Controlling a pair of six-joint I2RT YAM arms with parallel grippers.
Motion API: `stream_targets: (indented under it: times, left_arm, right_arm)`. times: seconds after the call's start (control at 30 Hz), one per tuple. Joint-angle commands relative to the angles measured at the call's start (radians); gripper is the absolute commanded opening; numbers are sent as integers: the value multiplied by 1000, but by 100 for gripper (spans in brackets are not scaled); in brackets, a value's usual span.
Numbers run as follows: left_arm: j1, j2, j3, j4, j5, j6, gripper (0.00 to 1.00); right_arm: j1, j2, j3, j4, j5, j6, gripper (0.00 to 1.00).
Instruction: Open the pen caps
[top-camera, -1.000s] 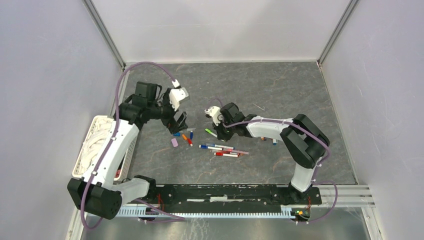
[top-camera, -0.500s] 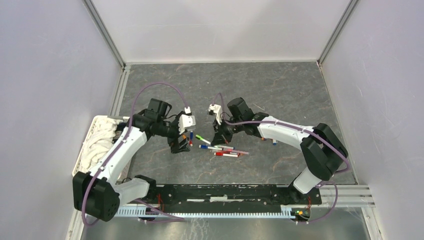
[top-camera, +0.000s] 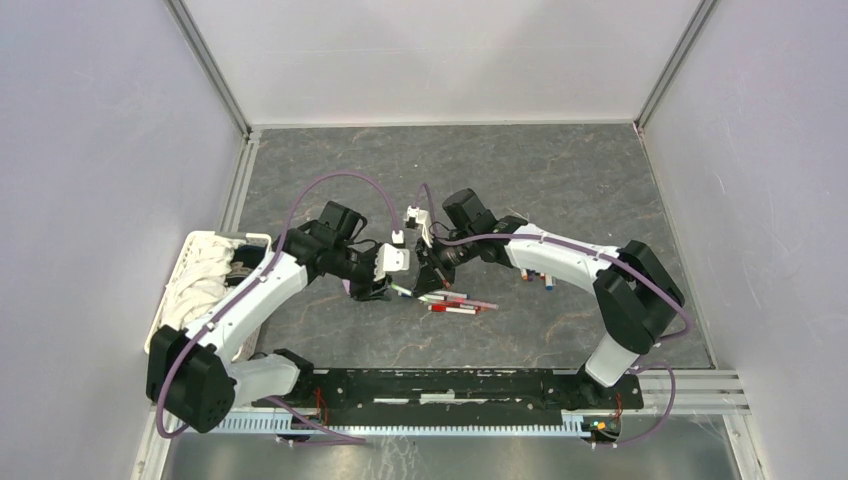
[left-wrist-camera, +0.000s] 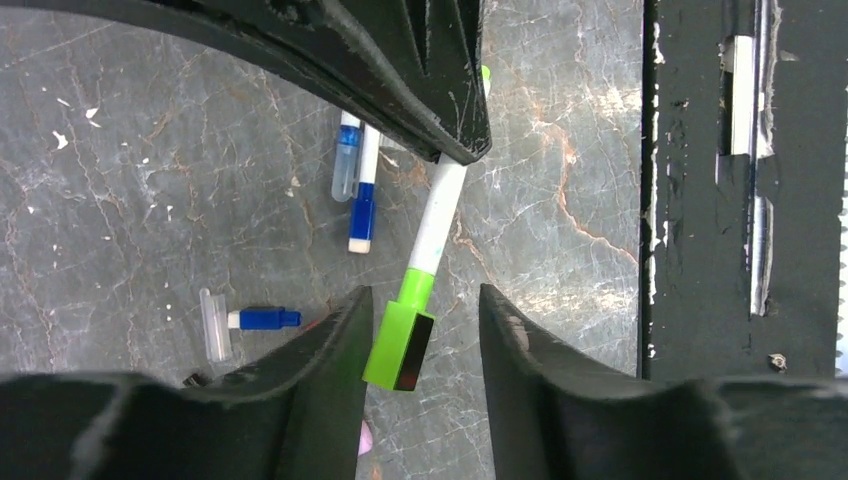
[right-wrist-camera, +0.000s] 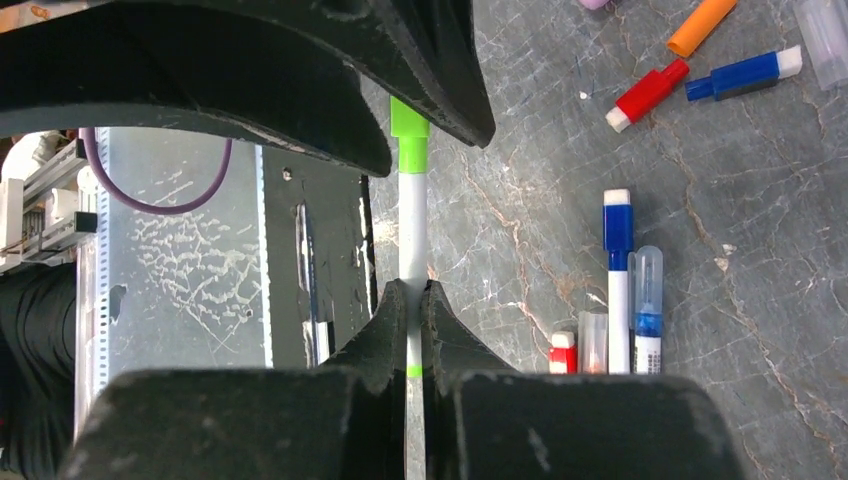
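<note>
My right gripper (right-wrist-camera: 412, 290) is shut on the white barrel of a green pen (right-wrist-camera: 412, 230) and holds it above the table. The pen's green cap (left-wrist-camera: 400, 335) lies between the fingers of my left gripper (left-wrist-camera: 425, 300). That gripper is open: the cap rests near one finger, with a clear gap to the other. From above, the left gripper (top-camera: 385, 288) and the right gripper (top-camera: 432, 272) meet nose to nose at mid-table. Several other pens (top-camera: 450, 300) lie just below them.
Loose on the stone top lie a blue pen (right-wrist-camera: 618, 270), a red cap (right-wrist-camera: 648, 93), an orange cap (right-wrist-camera: 700, 25) and a blue cap (right-wrist-camera: 745, 72). A white basket (top-camera: 175, 300) of cloth stands at the left. The black rail (top-camera: 450, 385) runs along the near edge.
My left arm has swung right and down to the pen, and its jaws have narrowed around the green cap. The right gripper, still shut on the pen, has shifted slightly left.
</note>
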Motion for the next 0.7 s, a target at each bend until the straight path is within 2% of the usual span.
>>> stream_targets:
  times: [0.0, 0.1, 0.13, 0.3, 0.4, 0.53, 0.67]
  left_arm:
    - [-15, 11, 27, -6, -24, 59, 40]
    - [-22, 19, 25, -10, -62, 71, 7]
    - [-24, 20, 25, -11, -71, 71, 3]
    - [-32, 10, 32, -16, -61, 74, 2]
    - [-36, 9, 44, -17, -47, 64, 2]
    - [-44, 1, 49, -16, -41, 61, 2]
    - [-48, -2, 48, -36, -48, 78, 2]
  right_arm:
    - [1, 11, 44, 5, -31, 11, 0]
    - [1, 13, 45, 12, -34, 18, 0]
    - [2, 15, 45, 18, -37, 22, 0]
    - [20, 54, 56, 46, -23, 73, 31]
    - [44, 110, 86, 54, -62, 90, 41]
    - [56, 157, 103, 143, -108, 163, 42]
    - [55, 178, 122, 222, -130, 236, 34]
